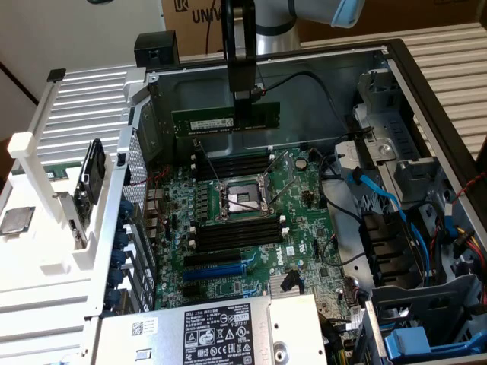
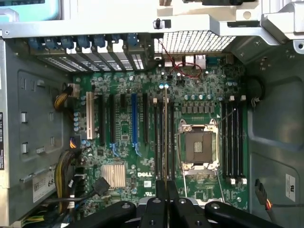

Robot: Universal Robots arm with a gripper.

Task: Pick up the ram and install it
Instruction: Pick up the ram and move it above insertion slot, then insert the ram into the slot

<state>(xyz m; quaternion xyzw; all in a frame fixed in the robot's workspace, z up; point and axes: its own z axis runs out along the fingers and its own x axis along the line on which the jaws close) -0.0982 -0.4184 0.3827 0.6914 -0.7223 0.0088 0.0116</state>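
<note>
Dark-green and thin, the ram [image 1: 209,122] hangs in the air inside the open computer case [image 1: 426,84], clamped at its top edge by the black claw [image 1: 243,105], whose fingers are pressed together on the board from both sides. The stick's long edge is level and runs parallel to the black memory slots [image 1: 232,163] just below it, apart from them, with the grey back wall of the case close behind. There is free room above the motherboard [image 1: 304,228] around the processor socket [image 1: 240,199]. Toward the exterior view's right the space tightens, where black and blue cables [image 1: 388,201] loop past a drive bay. In the wrist view the ram [image 2: 165,128] shows edge-on as a thin line rising from the claw [image 2: 166,190], lying over the bank of slots [image 2: 156,137] beside the socket [image 2: 199,147]. Which slot it lines up with cannot be told. A blue slot [image 2: 134,118] sits a little further off on the side away from the socket. The word DELL [image 2: 145,175] is printed in white on the motherboard. The white label on the ram is too small to read, as is the fine print on the black sticker of the power supply [image 1: 217,334]. A cardboard box [image 1: 199,15] behind the case carries large letters beginning "UN".
</note>
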